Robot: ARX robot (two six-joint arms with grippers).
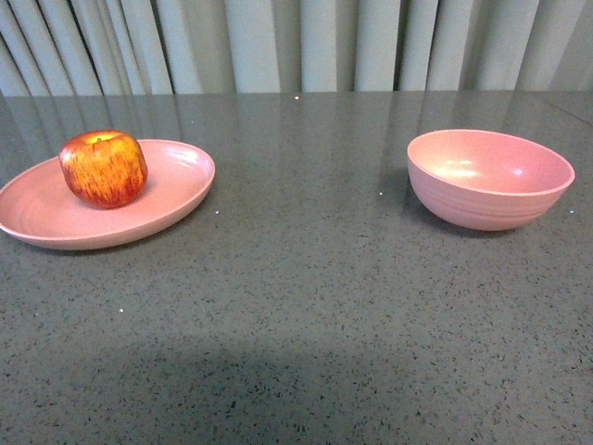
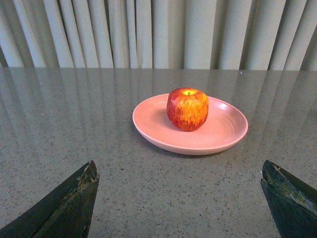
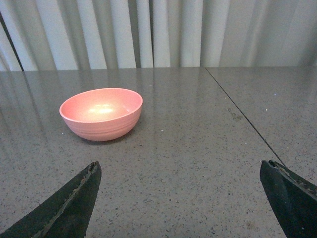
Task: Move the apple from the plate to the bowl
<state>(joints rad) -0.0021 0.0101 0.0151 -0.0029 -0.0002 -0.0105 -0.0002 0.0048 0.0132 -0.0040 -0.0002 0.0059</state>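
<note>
The red apple [image 1: 104,168] streaked with yellow sits upright on the shallow pink plate [image 1: 176,190] at the left of the table. The deep pink bowl [image 1: 488,178] stands empty at the right. Neither arm shows in the front view. In the left wrist view the apple [image 2: 187,109] rests on the plate [image 2: 225,131] some way ahead of my open, empty left gripper [image 2: 179,171]. In the right wrist view the bowl [image 3: 101,114] stands ahead and to one side of my open, empty right gripper [image 3: 179,171].
The table is a grey speckled stone top [image 1: 306,306]. Pale pleated curtains [image 1: 296,42] hang behind its far edge. A seam [image 3: 242,116] runs across the tabletop in the right wrist view.
</note>
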